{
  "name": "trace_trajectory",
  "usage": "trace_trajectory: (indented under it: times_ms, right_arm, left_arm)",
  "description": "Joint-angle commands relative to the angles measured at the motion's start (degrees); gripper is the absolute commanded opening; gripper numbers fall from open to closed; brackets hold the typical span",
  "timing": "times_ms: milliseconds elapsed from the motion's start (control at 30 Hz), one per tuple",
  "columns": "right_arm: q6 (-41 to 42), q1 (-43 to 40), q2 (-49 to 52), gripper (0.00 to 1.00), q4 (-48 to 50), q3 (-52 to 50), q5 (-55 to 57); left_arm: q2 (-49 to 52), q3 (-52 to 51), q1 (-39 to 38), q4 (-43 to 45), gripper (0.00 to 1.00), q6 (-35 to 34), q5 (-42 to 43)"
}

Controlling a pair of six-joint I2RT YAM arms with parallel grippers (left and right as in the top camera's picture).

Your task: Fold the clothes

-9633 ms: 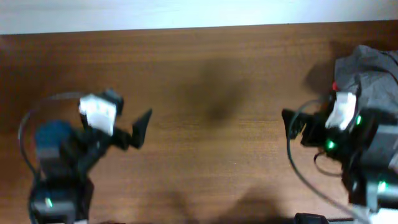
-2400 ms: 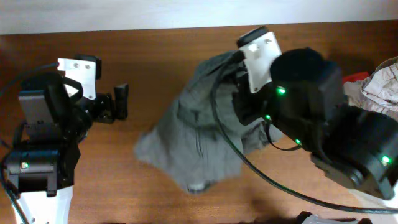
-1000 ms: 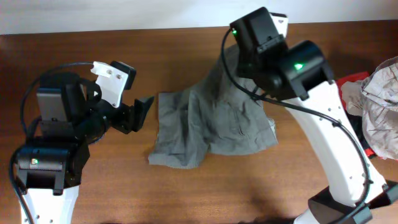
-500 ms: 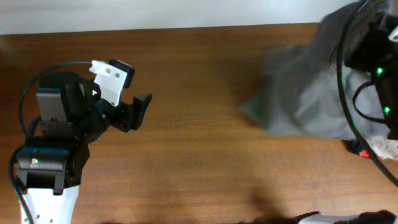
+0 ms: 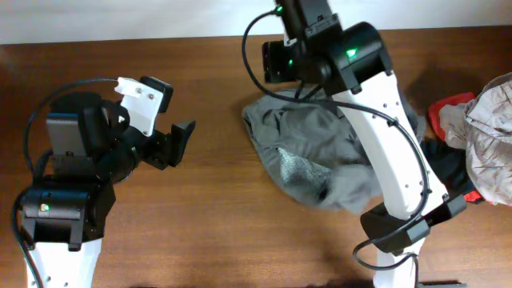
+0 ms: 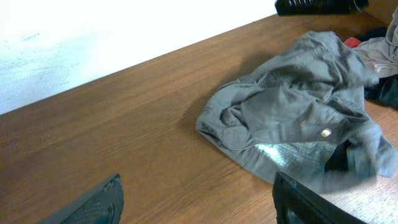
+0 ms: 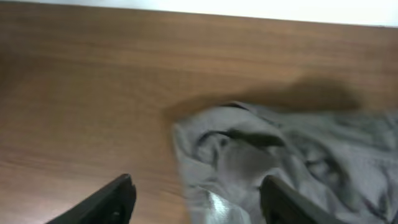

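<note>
Brown wooden table (image 5: 208, 232), white wall strip (image 5: 120, 20) along 12 o'clock edge. Crumpled grey fabric garment (image 5: 312, 152) in heap just toward 3 o'clock from table centre, paler inner patch showing. Left gripper (image 6: 199, 205) at 9 o'clock side, fingers spread wide, empty, well apart from garment. Right gripper (image 7: 196, 199) over garment's 12 o'clock edge, fingers parted, nothing between them. Mixed red, beige and black clothes pile (image 5: 480, 136) at 3 o'clock edge.

One grey garment (image 5: 312, 156), one heap of clothes (image 5: 480, 132), two robot arms (image 5: 72, 184) (image 5: 384, 120), one table (image 5: 216, 232)
</note>
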Motion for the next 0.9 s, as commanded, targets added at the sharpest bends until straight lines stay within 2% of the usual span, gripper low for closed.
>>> trace_trajectory:
  times_ms: [0,67,167,267,533,667,733,767,867]
  right_arm:
    - [0.0,-2.3,-3.5,0.75,-3.6,0.9,8.3]
    - [0.0,-5.3,-3.6,0.78,-9.4,0.9,7.8]
    - [-0.1,-9.4,-2.4,0.79,-17.4,0.1,5.6]
    - [-4.2,-11.5,-2.4,0.80,-17.4,-6.1,-3.3]
    - [-3.0,-9.1,-2.4,0.79,-12.4,-27.3,-3.3]
    - [-1.9,-6.3,-2.4,0.78,-10.6,-33.1,-2.7]
    - [-1.9,-5.0,-2.4,0.78,-10.2,-33.2,-2.7]
    - [-1.3,-4.4,-2.6,0.79,-9.9,-33.2,-2.7]
    - [-0.4,-3.9,-2.6,0.79,-9.7,-33.2,-2.7]
  left_arm:
    - [-0.2,0.8,-0.2,0.2,0.76,0.9,-0.4]
    - [0.0,0.8,-0.2,0.2,0.76,0.9,-0.4]
    - [1.0,0.8,-0.2,0.2,0.76,0.9,-0.4]
    - [3.3,0.8,-0.2,0.2,0.76,0.9,-0.4]
    - [10.9,0.8,-0.3,0.5,0.76,0.9,2.5]
    - [19.5,0.8,-1.0,0.3,0.63,0.9,4.5]
    - [25.0,0.8,-2.3,0.3,0.68,0.9,8.1]
    - [28.3,0.8,-3.3,0.4,0.76,0.9,10.3]
    - [35.9,0.8,-6.1,0.6,0.85,0.9,10.7]
